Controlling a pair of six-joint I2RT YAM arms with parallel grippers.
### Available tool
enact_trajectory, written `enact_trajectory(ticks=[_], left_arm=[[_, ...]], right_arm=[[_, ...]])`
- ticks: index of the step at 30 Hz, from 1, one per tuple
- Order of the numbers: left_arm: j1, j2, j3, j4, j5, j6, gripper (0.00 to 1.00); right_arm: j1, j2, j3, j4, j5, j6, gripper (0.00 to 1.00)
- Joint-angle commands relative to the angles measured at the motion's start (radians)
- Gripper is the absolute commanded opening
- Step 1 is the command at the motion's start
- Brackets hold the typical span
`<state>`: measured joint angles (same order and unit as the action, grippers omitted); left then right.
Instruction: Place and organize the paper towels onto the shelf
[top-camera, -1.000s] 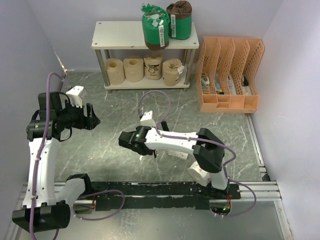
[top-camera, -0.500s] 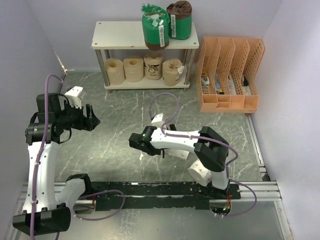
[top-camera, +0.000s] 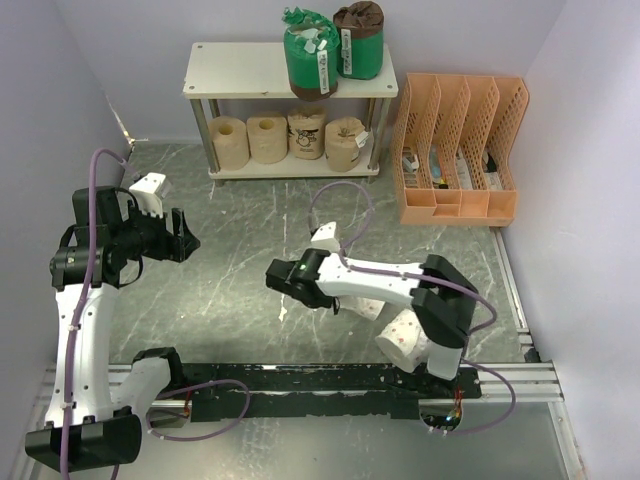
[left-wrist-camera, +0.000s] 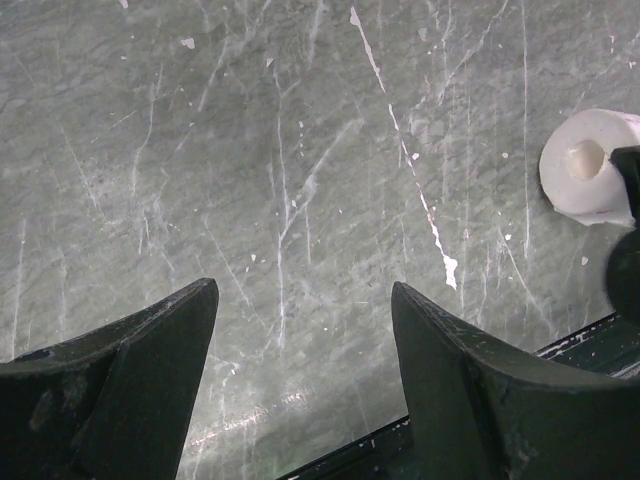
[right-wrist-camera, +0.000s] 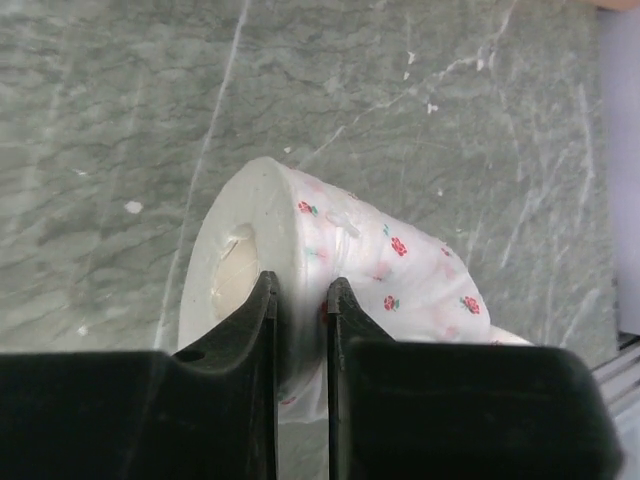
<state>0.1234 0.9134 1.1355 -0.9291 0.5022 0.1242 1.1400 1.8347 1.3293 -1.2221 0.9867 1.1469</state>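
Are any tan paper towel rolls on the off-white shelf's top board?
No, the top board holds only two green-and-brown-wrapped rolls; four tan rolls sit below.

So the right gripper (right-wrist-camera: 300, 292) has its two black fingers (right-wrist-camera: 225, 390) pinched nearly together on the wall of a white roll (right-wrist-camera: 400, 250) with little pink-red flowers on it. One finger sits right at the core hole, the other on the outside. The roll lies on its side, angled off to the right, over a grey-green marbled table (right-wrist-camera: 120, 120).
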Motion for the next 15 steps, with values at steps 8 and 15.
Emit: enact_trajectory(ticks=[8,15], left_arm=[[0.009,0.017,-0.002,0.02,0.014,0.011,0.8],[0.009,0.025,-0.002,0.021,0.007,0.008,0.81]], right_arm=[[0.054,-0.646,-0.257,0.869,-0.165,-0.334,0.0],[-0.012,-0.57,-0.097,1.253,-0.297,-0.631,0.0]])
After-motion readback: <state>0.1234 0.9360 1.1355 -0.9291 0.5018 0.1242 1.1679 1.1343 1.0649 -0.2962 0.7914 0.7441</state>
